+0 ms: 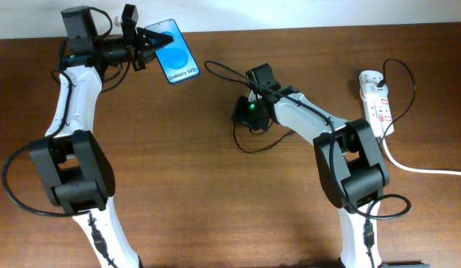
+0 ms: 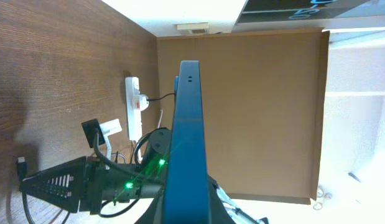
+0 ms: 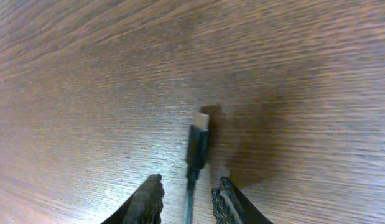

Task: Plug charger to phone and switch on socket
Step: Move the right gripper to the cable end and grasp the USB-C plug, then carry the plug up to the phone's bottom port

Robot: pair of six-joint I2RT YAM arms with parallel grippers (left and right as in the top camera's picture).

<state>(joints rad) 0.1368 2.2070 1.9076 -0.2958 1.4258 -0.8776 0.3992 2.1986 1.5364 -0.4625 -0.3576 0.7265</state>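
Note:
My left gripper (image 1: 147, 41) is shut on the phone (image 1: 176, 56) and holds it above the table's far left, blue "Galaxy S25+" screen facing up. In the left wrist view the phone (image 2: 189, 137) stands edge-on between the jaws (image 2: 187, 210). The charger's black plug tip (image 3: 199, 138) lies flat on the wood, and its thin cable runs back between the fingers of my open right gripper (image 3: 189, 198), which straddles it just behind the plug. In the overhead view the right gripper (image 1: 243, 113) hides the plug; the cable (image 1: 252, 150) loops below it. The white socket (image 1: 377, 100) lies at the far right.
The socket's thick white cord (image 1: 420, 167) runs off the right edge. A white plug sits in the socket's far end (image 1: 385, 74). The socket also shows in the left wrist view (image 2: 135, 106), with the right arm (image 2: 68, 183) in front of a brown board (image 2: 260, 112).

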